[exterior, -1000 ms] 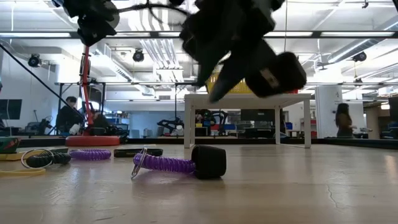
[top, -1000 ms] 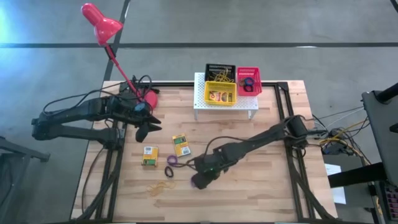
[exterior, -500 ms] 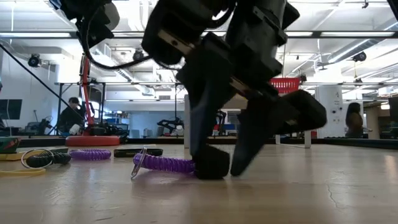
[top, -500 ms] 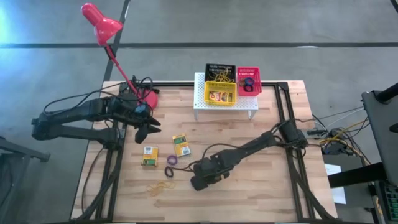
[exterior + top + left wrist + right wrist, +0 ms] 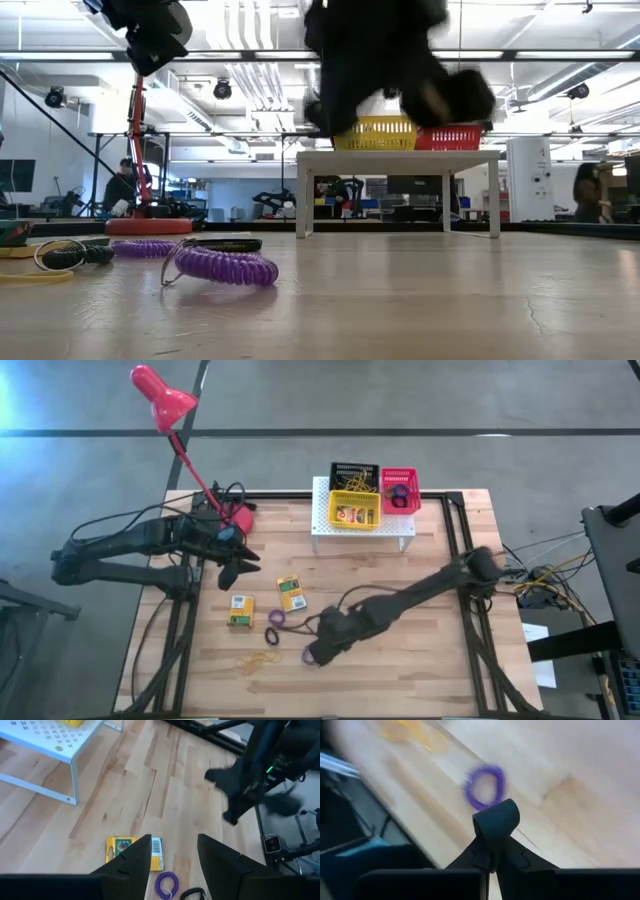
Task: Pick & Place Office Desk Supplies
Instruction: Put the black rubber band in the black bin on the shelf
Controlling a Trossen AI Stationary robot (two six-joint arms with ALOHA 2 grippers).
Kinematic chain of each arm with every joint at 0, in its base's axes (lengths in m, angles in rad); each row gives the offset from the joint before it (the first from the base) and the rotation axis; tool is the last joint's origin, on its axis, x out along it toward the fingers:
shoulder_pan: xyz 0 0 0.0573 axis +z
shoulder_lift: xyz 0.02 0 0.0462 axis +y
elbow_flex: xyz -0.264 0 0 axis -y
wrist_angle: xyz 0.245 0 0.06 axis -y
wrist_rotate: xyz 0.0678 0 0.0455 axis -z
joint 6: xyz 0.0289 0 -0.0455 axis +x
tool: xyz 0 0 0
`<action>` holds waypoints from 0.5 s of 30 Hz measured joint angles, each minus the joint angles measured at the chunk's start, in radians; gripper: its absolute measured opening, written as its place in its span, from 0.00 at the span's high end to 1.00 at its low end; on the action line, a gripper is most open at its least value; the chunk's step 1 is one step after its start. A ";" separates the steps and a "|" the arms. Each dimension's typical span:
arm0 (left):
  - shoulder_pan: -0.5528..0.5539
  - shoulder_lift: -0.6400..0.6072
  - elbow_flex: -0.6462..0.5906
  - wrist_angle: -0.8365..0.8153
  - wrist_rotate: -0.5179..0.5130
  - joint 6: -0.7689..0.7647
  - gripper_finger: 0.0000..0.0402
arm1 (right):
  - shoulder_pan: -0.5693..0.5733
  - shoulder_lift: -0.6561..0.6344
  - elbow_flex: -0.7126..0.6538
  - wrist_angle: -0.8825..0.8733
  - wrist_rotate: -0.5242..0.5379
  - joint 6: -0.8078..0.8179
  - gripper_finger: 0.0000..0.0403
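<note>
Lying on wood table [image 5: 420, 650]: purple ring [image 5: 222, 266]; ppl in bkgd.

Ceiling strip lights [image 5: 120, 55] are shining evenly from above, leaving the tabletop [image 5: 420, 660] bright with only soft shadows. In the low view the right hand [image 5: 385, 60] is showing as a dark, blurred silhouette against that glow. The right wrist view is smearing heavily, the purple ring [image 5: 485, 787] looking fuzzy.

A purple coiled plastic ring [image 5: 220, 266] is seen lying flat on the wooden tabletop. Two yellow-green card boxes [image 5: 240, 610] are laid nearby, and yellow, black and red plastic trays [image 5: 355, 510] are set on a stand.
</note>
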 joint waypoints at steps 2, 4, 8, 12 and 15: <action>0.000 0.000 0.000 0.017 0.000 0.000 0.59 | -0.012 -0.083 0.001 -0.059 0.062 -0.040 0.98; 0.000 0.000 0.001 0.049 0.000 0.000 0.59 | -0.038 -0.169 0.001 -0.124 0.119 -0.085 0.98; 0.001 0.001 0.000 0.137 -0.009 0.001 0.59 | -0.124 -0.339 0.000 -0.218 0.211 -0.186 0.98; 0.001 0.007 0.001 0.241 -0.078 0.001 0.59 | -0.245 -0.478 0.001 -0.215 0.256 -0.341 0.98; 0.001 0.023 0.001 0.306 -0.165 0.001 0.59 | -0.364 -0.551 0.001 -0.217 0.256 -0.474 0.98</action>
